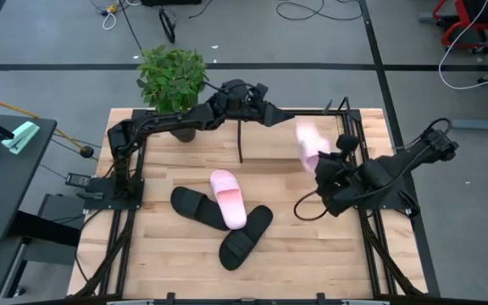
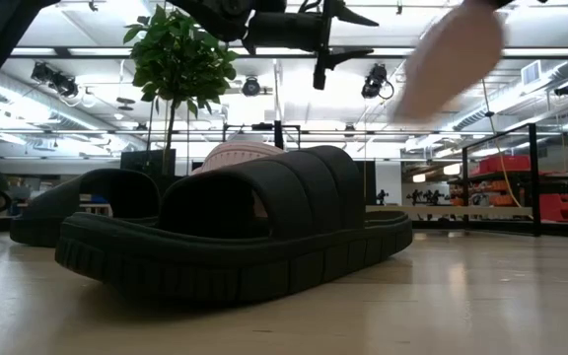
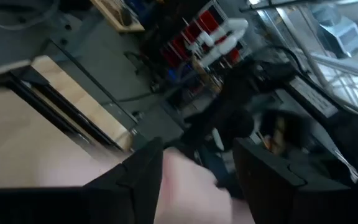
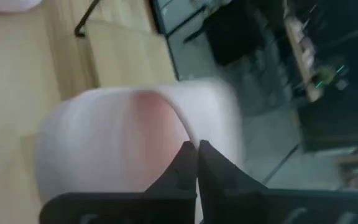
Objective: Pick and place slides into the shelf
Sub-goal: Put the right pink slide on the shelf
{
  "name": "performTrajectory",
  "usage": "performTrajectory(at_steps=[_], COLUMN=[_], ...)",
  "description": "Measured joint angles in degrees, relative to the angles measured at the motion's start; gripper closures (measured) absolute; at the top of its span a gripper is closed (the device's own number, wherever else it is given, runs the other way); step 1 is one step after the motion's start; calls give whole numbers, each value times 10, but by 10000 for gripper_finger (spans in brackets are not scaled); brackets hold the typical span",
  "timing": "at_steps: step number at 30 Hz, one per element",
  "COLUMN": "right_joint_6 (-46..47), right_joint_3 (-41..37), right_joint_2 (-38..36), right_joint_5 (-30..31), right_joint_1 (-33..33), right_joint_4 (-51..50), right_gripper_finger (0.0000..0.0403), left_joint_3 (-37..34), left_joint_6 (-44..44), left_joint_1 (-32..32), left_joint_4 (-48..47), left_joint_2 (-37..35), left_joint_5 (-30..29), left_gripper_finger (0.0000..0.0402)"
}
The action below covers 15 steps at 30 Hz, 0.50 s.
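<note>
My right gripper (image 1: 322,166) (image 4: 197,163) is shut on a pale pink slide (image 1: 307,142) (image 4: 123,137), held in the air over the table's right half; the low view shows it blurred, high up (image 2: 452,59). My left gripper (image 1: 285,116) (image 3: 197,180) is open just beyond that slide's far end, and pink (image 3: 188,190) shows between its fingers. The other pink slide (image 1: 227,196) and two black slides (image 1: 195,205) (image 1: 246,235) lie on the table, overlapping. A thin black post of the shelf (image 1: 241,142) stands near the far middle. My right gripper pinches the pink slide at the edge of its strap (image 4: 182,134), fingers close together. The slide is lifted clear of the table and sticks out beyond the fingers toward the far edge. My left gripper: I cannot tell whether its open fingers (image 3: 142,177) touch the slide.
A potted plant (image 1: 173,78) stands at the table's far left corner, under the left arm. Black rails (image 1: 371,220) run along the table's left and right sides. The wood near the right arm (image 1: 312,254) lies bare.
</note>
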Motion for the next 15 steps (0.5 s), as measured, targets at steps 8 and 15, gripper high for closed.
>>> performTrajectory(at_steps=[8,15], right_joint_6=[-31,-76], right_joint_3=[0,0], right_joint_2=[-16,-10], right_joint_5=[-11,8], right_joint_1=[-47,-132], right_joint_4=[0,2], right_gripper_finger=[403,403], left_joint_3=[0,0], left_joint_6=[0,-1], left_joint_1=[6,-12], left_joint_4=[-2,-3], left_joint_2=[0,0], left_joint_5=[78,129], left_gripper_finger=[209,208])
